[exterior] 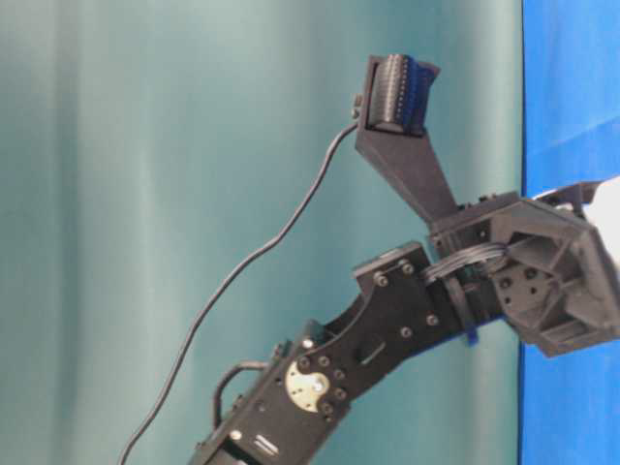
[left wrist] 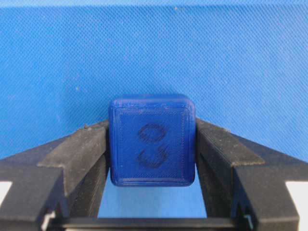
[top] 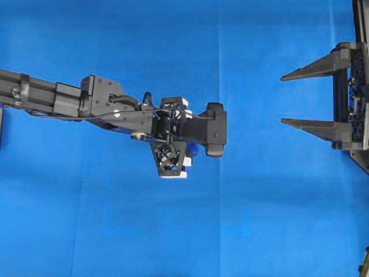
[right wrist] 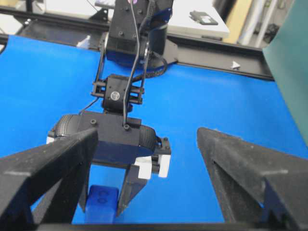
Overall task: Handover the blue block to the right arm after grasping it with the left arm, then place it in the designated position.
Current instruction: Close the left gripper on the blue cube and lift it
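The blue block (left wrist: 152,140) is a small dark-blue cube with two faint rings on its face. It sits squeezed between the two black fingers (left wrist: 77,154) of my left gripper (left wrist: 152,126), which points down at the cloth. The right wrist view shows the block (right wrist: 102,202) at the left gripper's fingertips, low over the cloth; I cannot tell whether it touches. From overhead the block is partly hidden under the left gripper (top: 176,131). My right gripper (top: 282,99) is open and empty at the right edge, tips pointing left toward the left gripper and well apart from it.
Blue cloth (top: 115,219) covers the table. A teal curtain (exterior: 145,194) hangs behind the left arm in the table-level view. Black frame rails (right wrist: 216,60) and a white bench run behind the left arm's base.
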`<state>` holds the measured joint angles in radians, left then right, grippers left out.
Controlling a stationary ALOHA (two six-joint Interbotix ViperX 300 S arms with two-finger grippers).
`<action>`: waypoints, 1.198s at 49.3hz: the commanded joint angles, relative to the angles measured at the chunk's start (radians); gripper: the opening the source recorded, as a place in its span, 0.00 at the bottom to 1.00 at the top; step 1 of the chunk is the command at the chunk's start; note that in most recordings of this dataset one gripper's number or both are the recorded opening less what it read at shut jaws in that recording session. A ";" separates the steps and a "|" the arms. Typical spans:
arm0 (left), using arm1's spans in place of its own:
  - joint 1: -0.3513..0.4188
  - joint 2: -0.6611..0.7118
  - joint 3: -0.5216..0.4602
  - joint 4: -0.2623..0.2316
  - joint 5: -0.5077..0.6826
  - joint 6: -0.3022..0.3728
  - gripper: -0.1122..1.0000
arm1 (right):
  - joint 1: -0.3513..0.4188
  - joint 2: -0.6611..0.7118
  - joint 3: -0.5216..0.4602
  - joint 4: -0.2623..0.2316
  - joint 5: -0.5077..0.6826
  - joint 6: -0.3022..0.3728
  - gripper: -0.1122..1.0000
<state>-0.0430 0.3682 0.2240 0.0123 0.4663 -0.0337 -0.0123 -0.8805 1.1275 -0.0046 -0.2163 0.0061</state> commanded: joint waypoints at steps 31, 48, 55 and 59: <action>0.023 -0.259 -0.141 0.011 0.288 0.012 0.51 | -0.002 0.006 -0.034 0.000 -0.003 0.000 0.98; 0.023 -0.333 -0.225 0.011 0.370 0.044 0.51 | -0.002 0.005 -0.040 0.000 0.008 0.000 0.98; 0.023 -0.353 -0.241 0.012 0.390 0.046 0.51 | -0.002 0.005 -0.040 0.000 0.006 0.000 0.98; 0.023 -0.356 -0.247 0.012 0.403 0.046 0.51 | -0.002 0.006 -0.040 0.000 0.008 0.000 0.98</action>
<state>-0.0184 0.0491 0.0092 0.0215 0.8636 0.0123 -0.0123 -0.8805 1.1167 -0.0046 -0.2056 0.0061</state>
